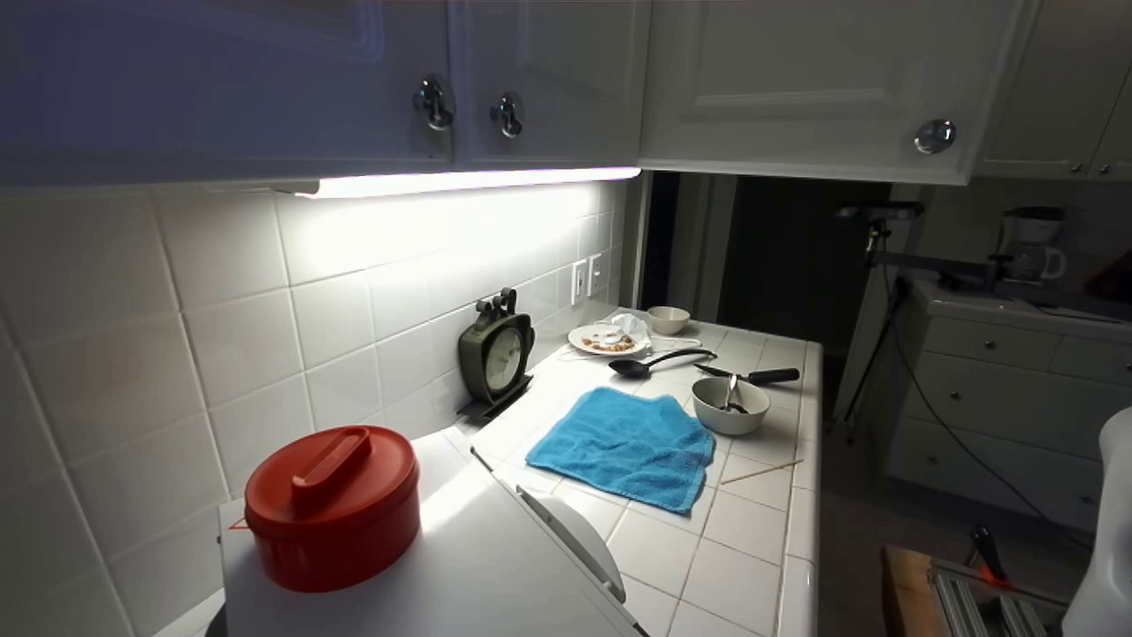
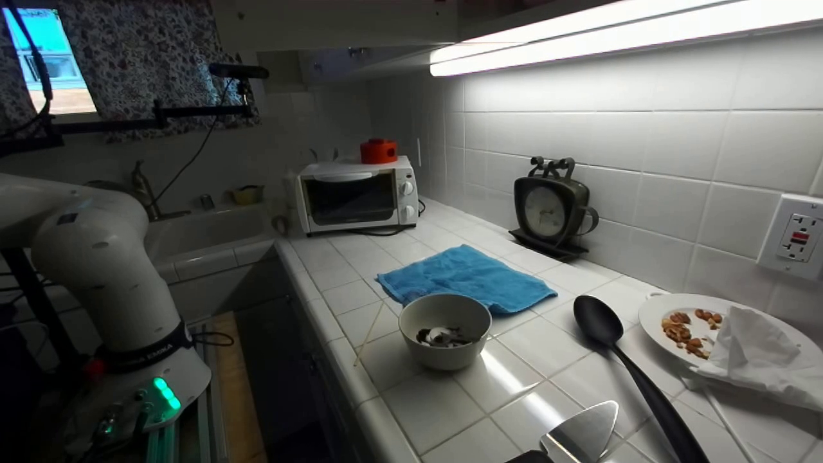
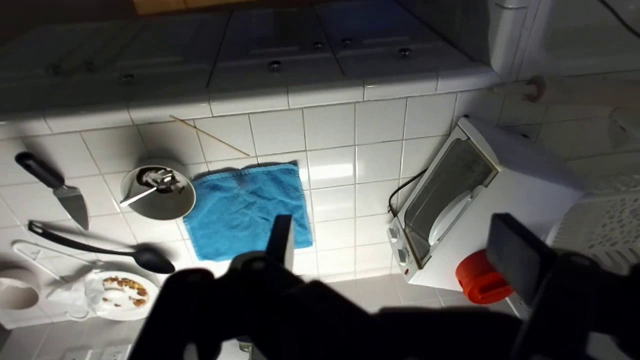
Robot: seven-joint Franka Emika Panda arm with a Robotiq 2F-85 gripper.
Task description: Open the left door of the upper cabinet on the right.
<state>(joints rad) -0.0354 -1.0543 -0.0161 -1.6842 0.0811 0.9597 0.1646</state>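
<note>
Your gripper [image 3: 398, 239] stands wide, empty. Left of it in wrist view, a bowl [image 3: 167, 209] holds a spoon [image 3: 146, 193]; above, table edge [image 3: 325, 95].

- A light strip [image 1: 478, 182] bleaches the tiled wall [image 1: 424, 239] nearly white.
- Glare streaks the counter [image 2: 540, 409] (a pale, broken line).
- In the wrist view, the lower cupboards [image 3: 270, 42] sink into dim shadow.

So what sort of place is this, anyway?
A kitchen, probably in a home: a white toaster oven stands on the tiled counter, there is a sink nearby, and a coffee maker shows in the dim background of an exterior view.
</note>
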